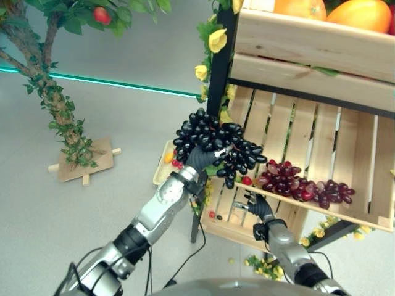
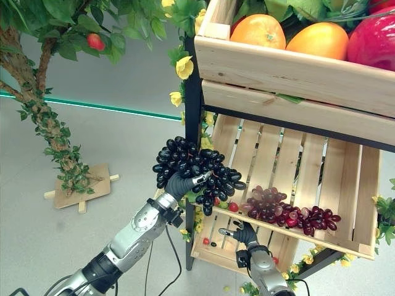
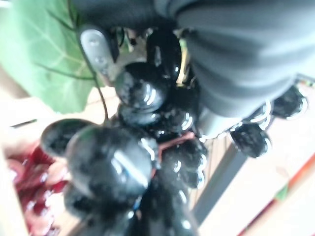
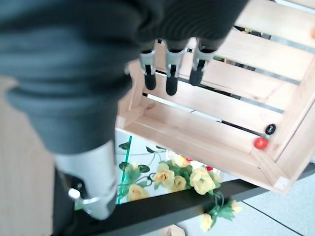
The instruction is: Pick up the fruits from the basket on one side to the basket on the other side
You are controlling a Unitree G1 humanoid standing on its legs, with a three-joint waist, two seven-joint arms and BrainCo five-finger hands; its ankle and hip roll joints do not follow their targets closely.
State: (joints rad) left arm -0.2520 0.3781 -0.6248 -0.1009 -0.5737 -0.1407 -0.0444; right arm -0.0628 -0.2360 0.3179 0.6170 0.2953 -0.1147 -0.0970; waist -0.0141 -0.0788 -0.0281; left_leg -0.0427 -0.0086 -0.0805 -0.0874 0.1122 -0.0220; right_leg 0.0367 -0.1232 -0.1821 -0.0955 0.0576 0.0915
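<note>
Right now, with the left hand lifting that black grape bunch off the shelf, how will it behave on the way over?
The black grape bunch spills past both sides of the left hand, so it will probably droop and sway. The grapes look glossy, so likely slippery in the fingers. Loose berries in the lower crate suggest single grapes may drop off.

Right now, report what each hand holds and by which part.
The left hand grips the black grape bunch from beneath, fingers curled into its middle. The right hand holds nothing, its fingers relaxed.
</note>
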